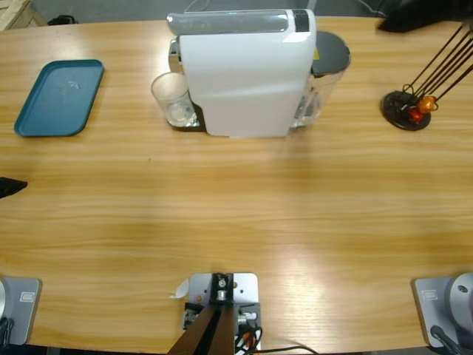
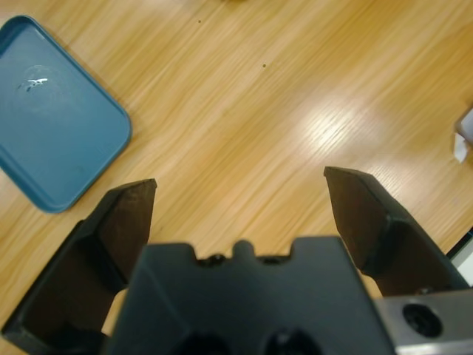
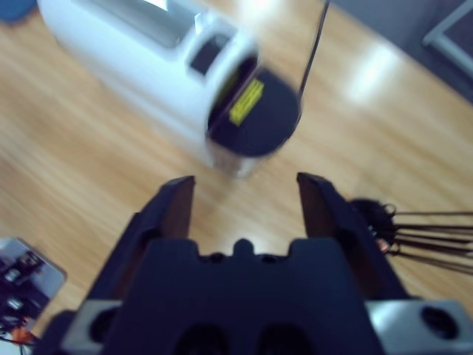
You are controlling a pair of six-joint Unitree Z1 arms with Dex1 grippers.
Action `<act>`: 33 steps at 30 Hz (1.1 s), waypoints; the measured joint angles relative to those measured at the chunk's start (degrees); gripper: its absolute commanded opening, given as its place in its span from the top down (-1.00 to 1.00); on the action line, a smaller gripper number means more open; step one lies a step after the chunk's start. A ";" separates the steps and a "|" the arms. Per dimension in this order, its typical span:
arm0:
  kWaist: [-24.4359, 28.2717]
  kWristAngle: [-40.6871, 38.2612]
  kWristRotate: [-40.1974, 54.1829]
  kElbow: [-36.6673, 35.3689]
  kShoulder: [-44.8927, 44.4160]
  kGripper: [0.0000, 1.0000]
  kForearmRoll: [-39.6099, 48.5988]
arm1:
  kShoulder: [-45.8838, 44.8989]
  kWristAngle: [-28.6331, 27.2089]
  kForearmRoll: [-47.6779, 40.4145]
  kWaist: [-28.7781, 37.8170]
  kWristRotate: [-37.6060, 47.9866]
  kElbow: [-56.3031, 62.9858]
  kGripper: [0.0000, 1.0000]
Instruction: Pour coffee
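Observation:
A clear glass [image 1: 171, 100] stands on the drip tray at the left end of the white coffee machine [image 1: 244, 74]. I see no amber coffee in it from above. My left gripper [image 2: 240, 188] is open over bare table, with nothing between its jaws and the blue tray [image 2: 52, 111] ahead to its left. My right gripper [image 3: 244, 185] is also open and empty, up in the air and looking down at the coffee machine [image 3: 140, 66] and its dark round tank lid [image 3: 255, 111]. A black tip of an arm [image 1: 11, 186] pokes in at the left edge of the high view.
The blue tray [image 1: 59, 96] lies flat at the table's far left. A black capsule stand [image 1: 406, 109] with orange and red capsules and thin rods sits at the right. A dark shape [image 1: 425, 16] fills the top right corner. Wide bare wood lies in front of the machine.

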 measured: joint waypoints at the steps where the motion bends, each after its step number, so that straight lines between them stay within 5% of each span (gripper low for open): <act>1: 0.00 -0.31 0.00 -0.01 0.02 -0.98 0.00 | -0.42 0.32 -0.53 0.02 0.03 1.75 -1.00; 13: 0.00 -1.82 0.00 -0.04 1.61 -0.98 0.00 | -1.67 4.91 -4.23 0.02 0.24 10.46 -1.00; 33: 0.00 -7.15 1.22 -5.97 9.71 -1.00 -8.92 | -4.93 4.97 -10.04 0.03 0.12 16.70 -1.00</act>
